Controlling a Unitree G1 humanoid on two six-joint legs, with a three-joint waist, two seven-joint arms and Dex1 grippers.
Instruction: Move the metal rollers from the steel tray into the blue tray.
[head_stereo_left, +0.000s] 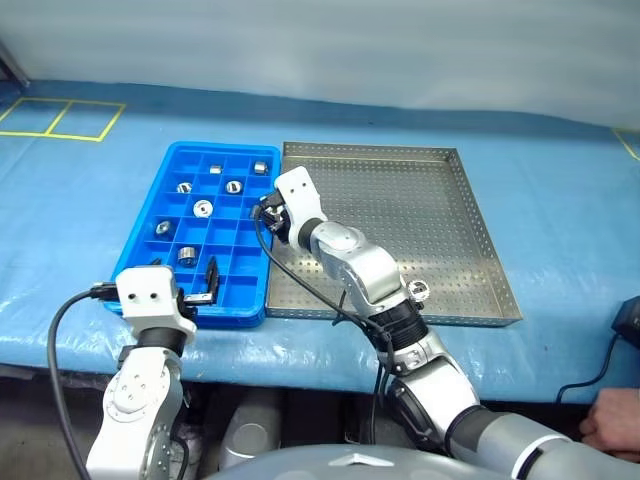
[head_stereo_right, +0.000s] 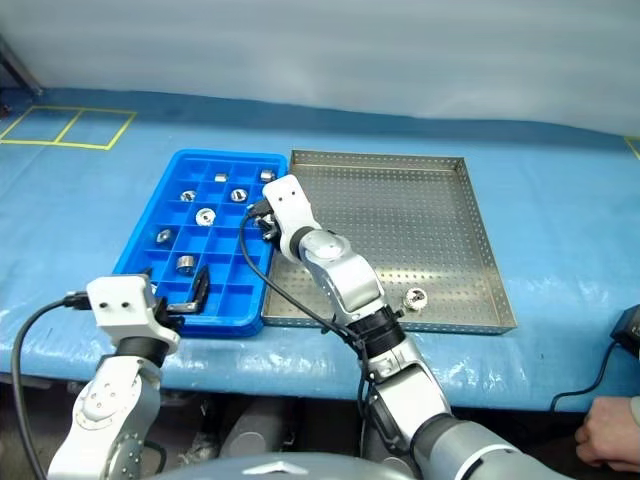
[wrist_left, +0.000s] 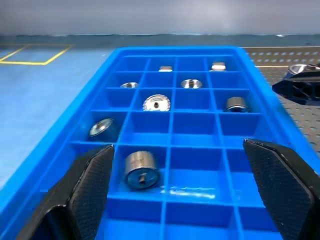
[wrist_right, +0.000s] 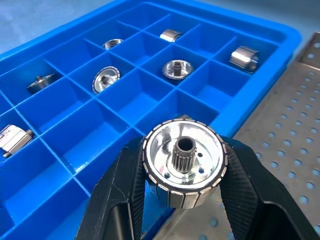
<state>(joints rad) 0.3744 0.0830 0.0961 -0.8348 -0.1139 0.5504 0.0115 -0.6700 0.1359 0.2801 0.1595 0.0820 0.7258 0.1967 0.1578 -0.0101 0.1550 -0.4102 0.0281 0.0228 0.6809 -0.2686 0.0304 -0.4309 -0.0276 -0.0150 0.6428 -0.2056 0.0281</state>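
The right claw grips a metal roller between its two black fingers, over the seam where the blue tray meets the steel tray. Seen from the wrist, this roller is a shiny silver cup with a ribbed outer band, a polished dished face and a small toothed hub with a hole at its centre. The left claw stands wide with nothing between its fingers, at the near edge of the blue tray. The blue tray lies on the light-blue surface with its long side touching the left rim of the steel tray. Eight rollers lie in its compartments, each alone in one, mostly toward the far end; some rest face up like shallow dishes, others on their sides like short drums, one of these in a cell near the left claw. One more roller sits on the perforated floor of the steel tray near its front rim; it looks to lie on its side, though it is small there.
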